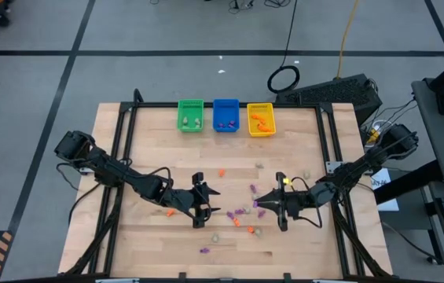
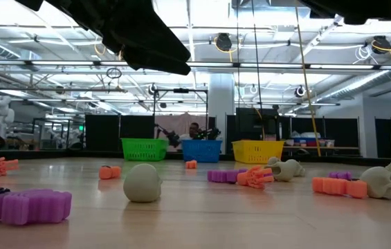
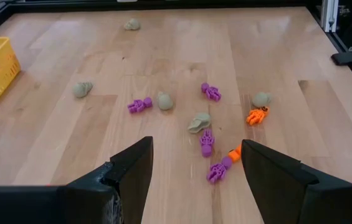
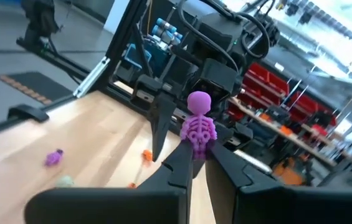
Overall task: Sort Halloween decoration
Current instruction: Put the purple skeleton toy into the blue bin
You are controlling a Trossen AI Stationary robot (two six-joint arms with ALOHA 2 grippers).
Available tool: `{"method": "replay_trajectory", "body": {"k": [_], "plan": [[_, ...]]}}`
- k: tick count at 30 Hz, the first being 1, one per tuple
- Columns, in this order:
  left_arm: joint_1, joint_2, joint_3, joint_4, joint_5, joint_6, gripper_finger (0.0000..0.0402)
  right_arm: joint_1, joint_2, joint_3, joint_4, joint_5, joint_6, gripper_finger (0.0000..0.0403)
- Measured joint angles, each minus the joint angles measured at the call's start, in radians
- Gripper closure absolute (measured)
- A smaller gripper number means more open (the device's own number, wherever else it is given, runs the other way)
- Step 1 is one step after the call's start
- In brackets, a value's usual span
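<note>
Tiny Halloween trinkets in purple, orange and pale beige lie scattered over the middle of the wooden table point(image 1: 166, 169). They include a beige skull point(image 2: 142, 182) and a purple piece point(image 2: 22, 206) close to the low camera. My left gripper point(image 1: 203, 203) is open and hovers left of the cluster. In its wrist view its fingers point(image 3: 191, 171) stand either side of purple skeletons point(image 3: 207, 142) lying farther off. My right gripper point(image 1: 261, 204), right of the cluster, is shut on a purple skeleton point(image 4: 198, 124). My right gripper pinches the purple skeleton by its lower end point(image 4: 198, 148), only at the free ends of the two fingers point(image 4: 185, 163). The figure stands upright beyond the fingertips, skull end farthest from them, lifted clear of the table.
Three small bins stand in a row at the table's far edge: green point(image 1: 190, 115), blue point(image 1: 225, 115) and yellow point(image 1: 261, 119), each with a few trinkets inside. The black table frame point(image 1: 123, 134) runs along the sides. Bare wood lies between the bins and the cluster.
</note>
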Motion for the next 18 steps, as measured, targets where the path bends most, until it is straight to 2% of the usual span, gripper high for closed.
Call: {"method": "replay_trajectory", "body": {"k": [13,18], "plan": [[0.000,0.000,0.000,-0.002,0.000,0.000,0.0159,0.000,0.000,0.000,0.000,0.000,0.358,0.0381],[0.000,0.000,0.000,-0.002,0.000,-0.001,0.0159,0.000,0.000,0.000,-0.014,0.000,0.449,0.0381]]}}
